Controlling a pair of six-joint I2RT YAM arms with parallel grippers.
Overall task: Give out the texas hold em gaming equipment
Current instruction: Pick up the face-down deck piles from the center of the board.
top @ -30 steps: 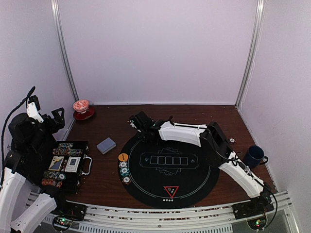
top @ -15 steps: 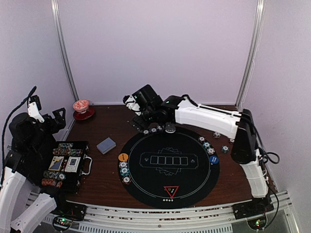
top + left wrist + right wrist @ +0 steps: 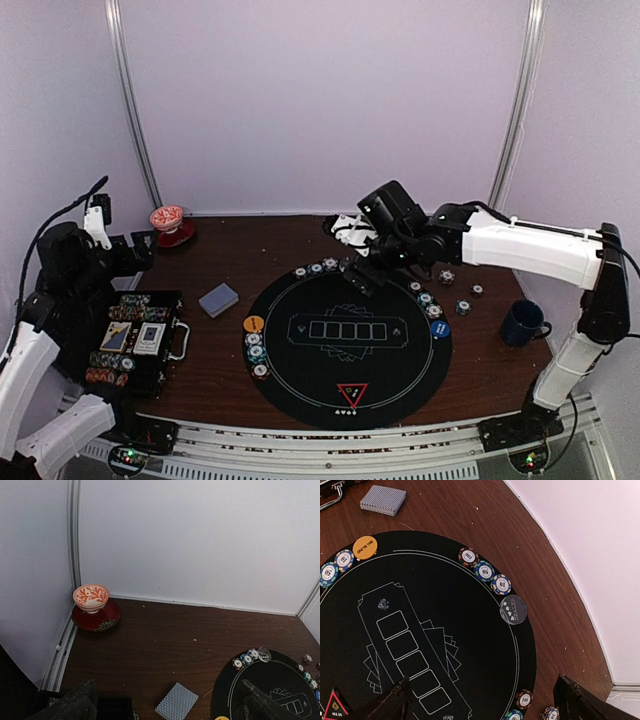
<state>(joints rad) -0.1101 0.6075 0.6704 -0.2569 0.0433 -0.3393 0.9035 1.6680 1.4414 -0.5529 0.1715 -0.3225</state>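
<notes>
right gripper jaws wide, empty, above mat at 12 o'clock | left gripper wide, empty | chips rowed at 11 o'clock rim (one stake per seat, presumably) | card deck undealt off-mat, 9 o'clock

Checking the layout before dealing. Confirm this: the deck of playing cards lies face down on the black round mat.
Not right. The deck of playing cards lies face down on the bare brown table, off the black round mat, between the mat and the open chip case. The top external view shows it.
</notes>
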